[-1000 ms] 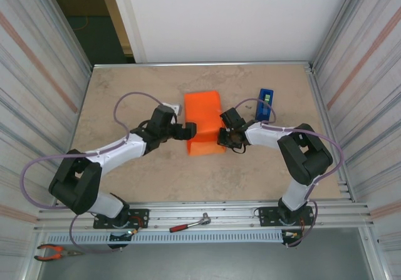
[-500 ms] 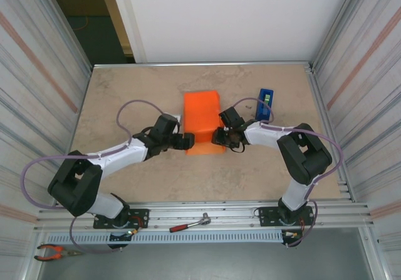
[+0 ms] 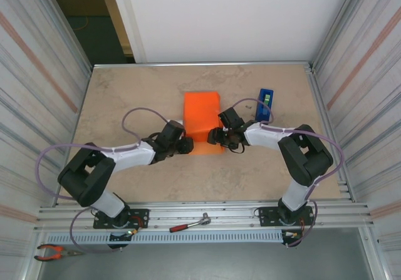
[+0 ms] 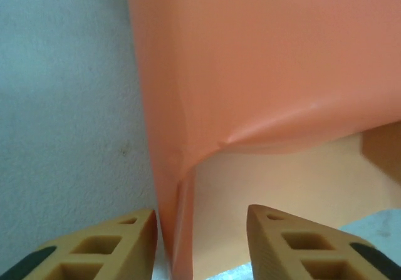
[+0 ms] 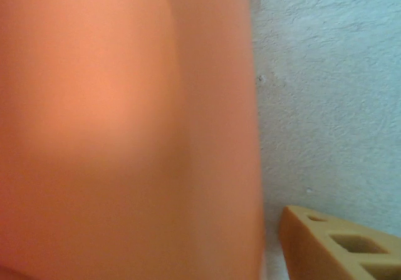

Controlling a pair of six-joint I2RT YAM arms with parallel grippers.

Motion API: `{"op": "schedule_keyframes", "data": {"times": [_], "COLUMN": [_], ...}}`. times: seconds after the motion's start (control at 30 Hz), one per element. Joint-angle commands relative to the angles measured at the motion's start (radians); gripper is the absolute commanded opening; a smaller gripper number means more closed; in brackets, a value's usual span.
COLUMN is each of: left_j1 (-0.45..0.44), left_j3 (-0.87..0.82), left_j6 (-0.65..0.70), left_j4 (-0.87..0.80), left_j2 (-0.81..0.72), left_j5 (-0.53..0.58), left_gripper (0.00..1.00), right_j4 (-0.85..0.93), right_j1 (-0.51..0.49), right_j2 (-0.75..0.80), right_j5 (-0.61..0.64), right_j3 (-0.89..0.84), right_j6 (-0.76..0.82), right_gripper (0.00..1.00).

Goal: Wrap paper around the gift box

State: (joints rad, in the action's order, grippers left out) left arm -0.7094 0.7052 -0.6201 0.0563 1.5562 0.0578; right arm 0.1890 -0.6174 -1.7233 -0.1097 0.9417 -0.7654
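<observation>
**Closing the near end of the wrap**

Found the left end effector [image 4: 199, 220] with its fingers [image 4: 113, 245] apart, astride a standing fold at the near-left corner of the paper [image 4: 263, 67], with no pinch on it yet. Noted a paler face under the raised flap just beyond, and could not tell whether that was box or the sheet's underside.

Found the right end effector [image 3: 215, 136] at the near-right corner of the same orange bundle, with one finger [image 5: 332, 242] beside the paper's edge over bare table [image 3: 125, 98]. That pair stood apart.

Judged the gift box to lie inside the bundle, covered by the paper, at the middle of the table between the two arms. Saw a blue tape dispenser [image 3: 264, 104] just beyond the right arm, near the bundle's far-right side.

Judged the step in hand to be folding in the open near end. Judged the next move to need a pinch on the left fold, then a tuck inward, flat against the box, without dragging the bundle.
</observation>
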Motion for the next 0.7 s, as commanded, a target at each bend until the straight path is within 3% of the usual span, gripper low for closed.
{"op": "schedule_keyframes", "data": {"times": [0.0,0.07,0.13,0.27,0.33,0.43,0.5,0.57,0.67], "left_j1": [-0.033,-0.047,-0.065,-0.092,-0.100,-0.101,-0.098,-0.082,-0.047], "left_j3": [0.019,0.034,0.046,0.054,0.051,0.041,0.045,0.064,0.139], "left_j6": [-0.055,-0.071,-0.076,-0.074,-0.066,-0.029,0.020,0.095,0.245], "left_j4": [-0.001,-0.025,-0.043,-0.066,-0.085,-0.143,-0.194,-0.236,-0.298], "left_j2": [0.044,0.070,0.085,0.081,0.059,-0.016,-0.082,-0.140,-0.190], "left_j5": [0.091,0.128,0.165,0.196,0.204,0.233,0.247,0.234,0.169], "left_gripper": [0.29,0.13,0.05,0.03,0.14,0.46,0.61,0.71,0.77], "right_j4": [0.095,0.123,0.145,0.156,0.143,0.142,0.148,0.151,0.170], "right_j1": [-0.008,-0.014,-0.018,-0.025,-0.027,-0.025,-0.022,-0.012,-0.002], "right_j2": [0.044,0.052,0.049,0.047,0.045,0.047,0.062,0.089,0.159], "right_j5": [0.078,0.109,0.130,0.149,0.140,0.130,0.119,0.100,0.083], "right_j3": [-0.026,-0.025,-0.023,-0.027,-0.030,-0.022,-0.019,-0.024,-0.038], "right_j6": [-0.024,-0.041,-0.054,-0.074,-0.076,-0.058,-0.042,-0.035,-0.029], "right_gripper": [0.72,0.72,0.72,0.69,0.64,0.64,0.65,0.67,0.70]}}
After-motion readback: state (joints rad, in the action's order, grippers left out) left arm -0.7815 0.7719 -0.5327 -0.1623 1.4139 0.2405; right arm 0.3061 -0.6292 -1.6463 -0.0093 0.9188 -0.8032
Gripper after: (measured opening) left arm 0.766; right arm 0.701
